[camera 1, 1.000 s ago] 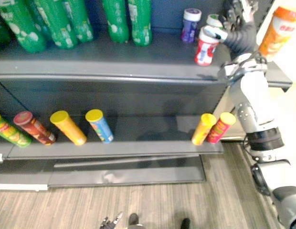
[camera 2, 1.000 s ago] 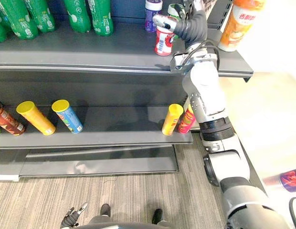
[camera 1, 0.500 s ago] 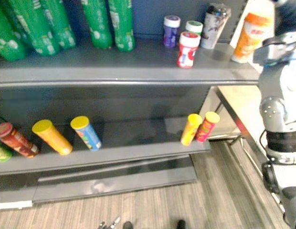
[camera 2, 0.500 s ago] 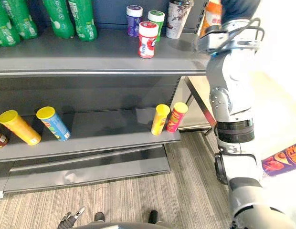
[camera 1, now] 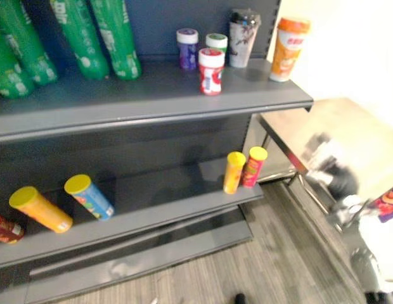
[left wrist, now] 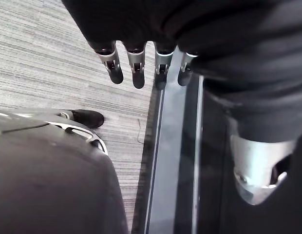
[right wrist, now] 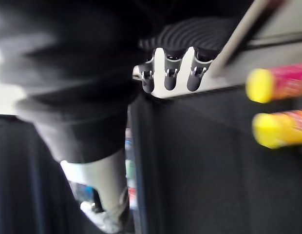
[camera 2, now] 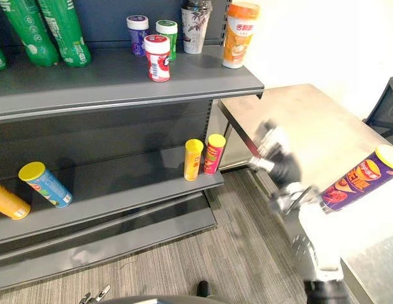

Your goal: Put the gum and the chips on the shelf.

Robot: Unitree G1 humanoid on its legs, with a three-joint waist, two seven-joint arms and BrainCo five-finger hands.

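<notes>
The right eye view shows the purple chips can [camera 2: 355, 182] standing upright on the steel surface [camera 2: 310, 120], yellow lid toward the far right; the left eye view catches just its end. The red gum bottle [camera 2: 157, 58] stands upright on the top shelf [camera 2: 108, 85]. The right hand [right wrist: 169, 78] and the left hand [left wrist: 137, 73] both have loose, empty fingers.
</notes>
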